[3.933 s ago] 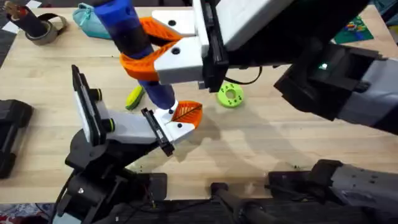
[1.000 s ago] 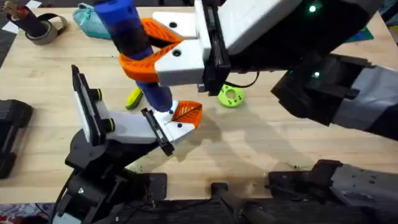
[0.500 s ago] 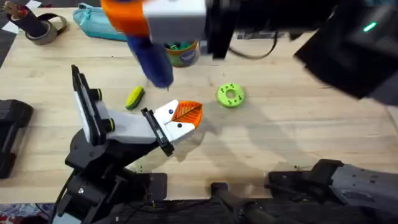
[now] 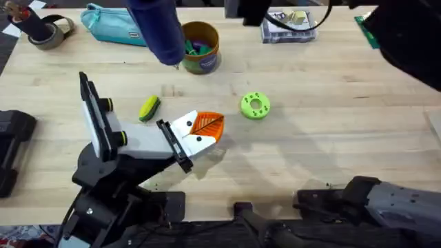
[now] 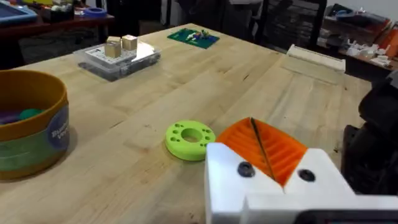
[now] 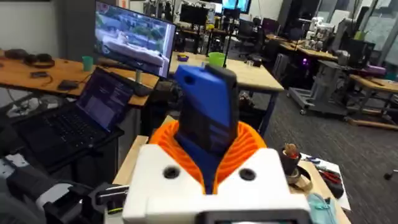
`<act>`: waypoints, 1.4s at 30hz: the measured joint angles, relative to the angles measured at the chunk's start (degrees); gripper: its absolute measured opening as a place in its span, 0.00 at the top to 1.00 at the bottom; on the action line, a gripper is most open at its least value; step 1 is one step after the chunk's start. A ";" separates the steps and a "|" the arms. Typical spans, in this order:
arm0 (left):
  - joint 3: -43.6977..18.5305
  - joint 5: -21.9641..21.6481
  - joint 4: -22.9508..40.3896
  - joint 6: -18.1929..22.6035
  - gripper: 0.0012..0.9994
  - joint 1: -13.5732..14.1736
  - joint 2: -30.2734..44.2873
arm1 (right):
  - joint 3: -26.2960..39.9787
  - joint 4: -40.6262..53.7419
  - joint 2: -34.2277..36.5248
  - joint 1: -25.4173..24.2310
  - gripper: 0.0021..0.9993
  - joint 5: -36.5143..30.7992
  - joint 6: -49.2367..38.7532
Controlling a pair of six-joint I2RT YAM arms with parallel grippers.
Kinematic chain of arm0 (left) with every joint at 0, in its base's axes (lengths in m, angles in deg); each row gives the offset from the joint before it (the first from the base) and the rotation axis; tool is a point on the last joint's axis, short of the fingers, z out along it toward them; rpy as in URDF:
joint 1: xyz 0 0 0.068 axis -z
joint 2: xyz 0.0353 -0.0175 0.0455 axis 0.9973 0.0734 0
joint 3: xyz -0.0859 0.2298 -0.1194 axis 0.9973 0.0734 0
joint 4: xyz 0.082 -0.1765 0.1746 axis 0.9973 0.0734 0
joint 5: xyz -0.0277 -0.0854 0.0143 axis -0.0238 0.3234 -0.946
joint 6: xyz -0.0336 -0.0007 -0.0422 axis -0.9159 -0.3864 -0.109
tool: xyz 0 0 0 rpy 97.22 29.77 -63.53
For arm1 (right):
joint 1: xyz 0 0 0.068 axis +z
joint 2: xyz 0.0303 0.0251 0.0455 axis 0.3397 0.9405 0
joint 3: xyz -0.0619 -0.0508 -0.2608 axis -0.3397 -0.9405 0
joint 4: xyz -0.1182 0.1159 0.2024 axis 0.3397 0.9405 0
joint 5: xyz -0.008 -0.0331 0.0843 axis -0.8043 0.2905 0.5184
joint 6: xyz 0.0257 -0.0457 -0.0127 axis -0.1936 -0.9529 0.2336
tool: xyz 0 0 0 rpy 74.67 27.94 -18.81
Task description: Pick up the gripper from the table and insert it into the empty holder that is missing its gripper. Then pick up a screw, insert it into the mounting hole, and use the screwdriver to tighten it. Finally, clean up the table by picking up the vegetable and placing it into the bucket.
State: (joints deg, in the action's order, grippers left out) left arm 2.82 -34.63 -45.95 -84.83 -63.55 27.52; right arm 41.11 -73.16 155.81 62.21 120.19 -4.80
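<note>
The holder [image 4: 173, 146], a black rail on the left arm's white wrist, carries two white blocks with orange ribbed wedges. I cannot tell whether just one of them or both belong to the gripper [image 4: 201, 128]. They sit pressed together at my left gripper [image 4: 209, 127] [image 5: 258, 146], shut on nothing, with a dark screw head [image 5: 245, 168] in each block. My right gripper [image 6: 208, 152] is shut on the blue screwdriver [image 6: 206, 112] [image 4: 158, 31], held high over the table's far side. The yellow-green vegetable [image 4: 149, 108] lies on the table left of the left gripper. The bucket [image 4: 200, 47] [image 5: 28, 121] stands farther back.
A round green disc with holes [image 4: 255, 105] [image 5: 189, 139] lies right of the left gripper. A teal pouch [image 4: 110, 24] and a tape roll [image 4: 45, 31] sit at the far left, a clear box [image 4: 289, 26] at the far middle. The wooden table [image 4: 331, 138] is bare at right.
The right arm has lifted the screwdriver off the left gripper's block and carried it up and toward the far side, uncovering the bucket. The left arm has not moved.
</note>
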 joint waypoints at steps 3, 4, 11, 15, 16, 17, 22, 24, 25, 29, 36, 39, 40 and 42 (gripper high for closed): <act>0.00 0.00 0.00 -0.02 0.99 0.00 0.00 | 0.00 0.00 0.00 0.24 0.95 0.02 -0.13; 0.00 0.00 0.00 -0.02 0.99 0.00 0.00 | 0.00 0.00 0.00 0.28 0.95 0.04 -0.15; 0.02 0.00 0.00 -0.02 0.99 0.00 0.00 | 0.00 0.02 0.00 0.37 0.96 0.07 -0.18; 0.00 0.00 0.00 -0.02 0.99 0.00 0.00 | 0.00 0.13 0.00 0.37 0.96 0.07 -0.18; 0.00 0.00 0.00 -0.02 0.99 0.00 0.00 | 0.00 0.17 0.00 0.37 0.95 0.07 -0.18; 0.02 0.00 0.00 -0.02 0.99 0.00 0.00 | 0.00 0.23 0.00 0.37 0.95 0.07 -0.18; 0.00 0.00 0.00 -0.02 0.99 0.00 0.02 | 0.00 0.83 0.00 0.37 0.95 0.07 0.34; 0.00 0.00 0.00 -0.02 0.99 0.00 0.00 | 0.00 1.05 0.00 0.37 0.95 0.07 0.83; 0.00 0.00 0.00 -0.02 0.99 0.00 0.00 | 0.00 1.05 0.00 0.37 0.95 0.07 0.83; 0.00 0.00 0.00 -0.02 0.99 0.00 0.00 | 0.00 1.05 0.00 0.37 0.95 0.07 0.83; 0.00 0.00 0.00 -0.02 0.99 0.00 0.00 | 0.00 1.05 0.00 0.37 0.95 0.07 0.83; 0.00 0.00 0.00 -0.02 0.99 0.00 0.00 | 0.00 1.05 0.00 0.37 0.95 0.07 0.83; 0.00 0.00 0.00 -0.02 0.99 0.00 0.00 | 0.00 1.05 0.00 0.37 0.95 0.07 0.83; 0.00 0.00 0.00 -0.02 0.99 0.00 0.00 | 0.00 1.05 0.00 0.37 0.95 0.07 0.83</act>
State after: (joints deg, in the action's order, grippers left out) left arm 2.82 -34.63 -45.95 -84.85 -63.55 27.52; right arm 41.11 -72.11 155.81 62.58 120.25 -3.97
